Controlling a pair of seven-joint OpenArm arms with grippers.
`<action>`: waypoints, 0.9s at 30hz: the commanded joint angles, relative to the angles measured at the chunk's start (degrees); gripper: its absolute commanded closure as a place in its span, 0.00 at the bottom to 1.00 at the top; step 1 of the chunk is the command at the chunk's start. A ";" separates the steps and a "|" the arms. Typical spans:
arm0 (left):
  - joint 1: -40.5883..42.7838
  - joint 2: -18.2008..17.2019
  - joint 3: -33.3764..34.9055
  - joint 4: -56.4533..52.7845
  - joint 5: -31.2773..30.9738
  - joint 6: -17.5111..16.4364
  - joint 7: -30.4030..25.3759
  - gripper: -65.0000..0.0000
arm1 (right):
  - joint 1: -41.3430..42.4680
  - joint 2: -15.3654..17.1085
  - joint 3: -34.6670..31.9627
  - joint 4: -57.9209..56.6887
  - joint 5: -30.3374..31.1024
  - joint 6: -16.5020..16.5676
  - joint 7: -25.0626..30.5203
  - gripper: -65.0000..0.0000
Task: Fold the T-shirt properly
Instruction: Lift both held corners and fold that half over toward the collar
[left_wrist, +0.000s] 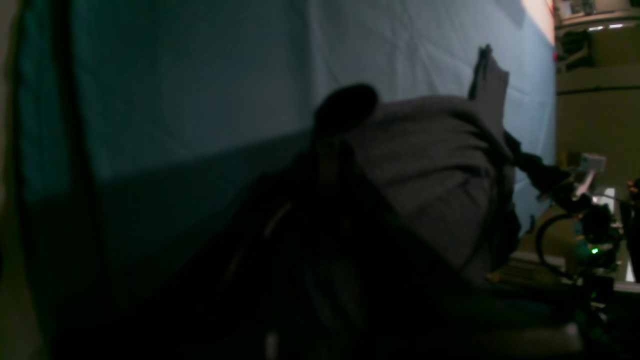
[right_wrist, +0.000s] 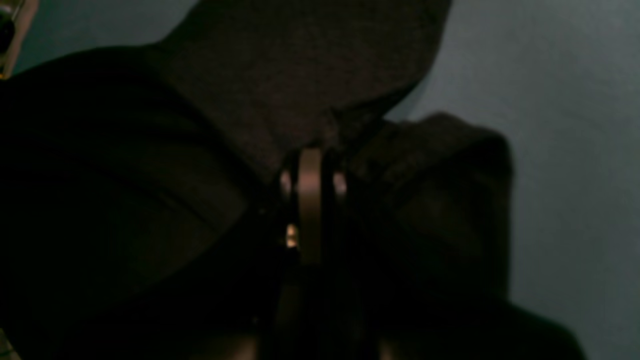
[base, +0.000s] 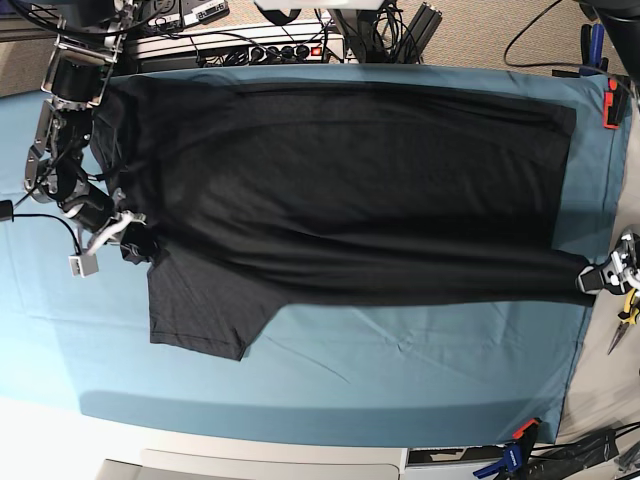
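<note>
Matt black cotton T-shirt (base: 340, 190), smooth matt teal table cloth (base: 400, 370)

The T-shirt (base: 340, 190) lies spread across the table cloth (base: 400, 370).

Open teal surface (base: 400, 370) along the near edge; T-shirt (base: 340, 180) spread across the middle; pliers (base: 627, 322) beside its right edge.
</note>
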 joint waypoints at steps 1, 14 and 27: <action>-0.98 -1.66 -0.22 0.85 -1.56 -0.49 -0.70 1.00 | 1.07 1.84 0.28 1.25 1.64 0.69 0.96 1.00; 1.51 -1.75 -0.22 0.87 -1.56 -0.49 0.15 1.00 | -0.33 4.37 5.99 1.27 10.01 0.69 -5.81 1.00; 1.53 -2.05 -0.22 1.77 -1.56 -0.49 2.14 1.00 | -9.49 4.35 12.31 7.32 12.22 0.69 -6.25 1.00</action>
